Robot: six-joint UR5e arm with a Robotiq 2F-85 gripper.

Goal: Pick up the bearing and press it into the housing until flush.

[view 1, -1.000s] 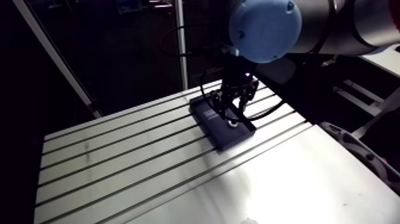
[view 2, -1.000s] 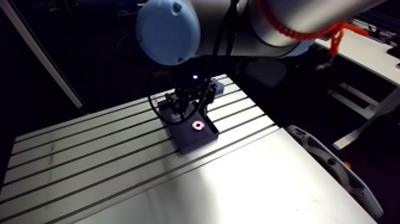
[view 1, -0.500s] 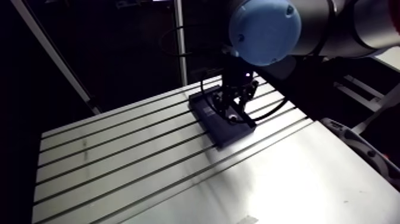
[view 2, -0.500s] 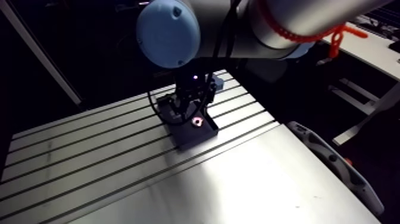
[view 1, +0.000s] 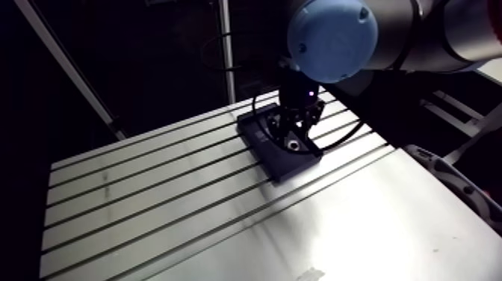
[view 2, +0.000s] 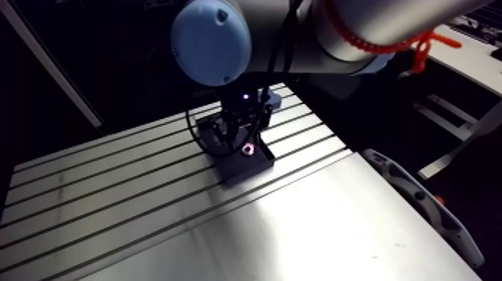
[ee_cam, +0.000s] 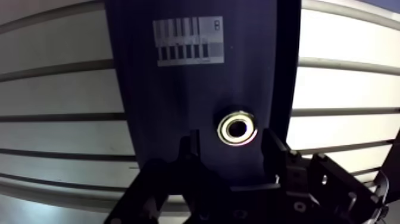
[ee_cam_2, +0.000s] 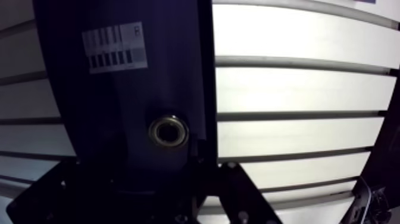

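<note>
My end effector (ee_cam: 232, 146) hovers low over the dark tray (ee_cam: 178, 89) on the slotted tabletop (ee_cam: 59, 89), fingers (ee_cam: 191, 146) spread apart and gripping nothing. The bearing (ee_cam: 238, 128), bright against the dark face, lies loose on the floor of the tray, not in my grasp.

The danger from here, as I judge it, is a crooked push. With my fingers apart, a straight push down would land them on the tray either side of the bearing and miss it altogether. A push from one finger alone would load one edge and could tip the bearing on the tray floor. Nothing visible clamps the tray, so an off-centre shove might also slide it across the tabletop.

The bearing lies between my two fingertips and just ahead of them, nearer one finger than the other, on the half of the tray away from its white label (ee_cam: 188, 40). In the arm view my end effector stands over that same end of the tray, close above it
</note>
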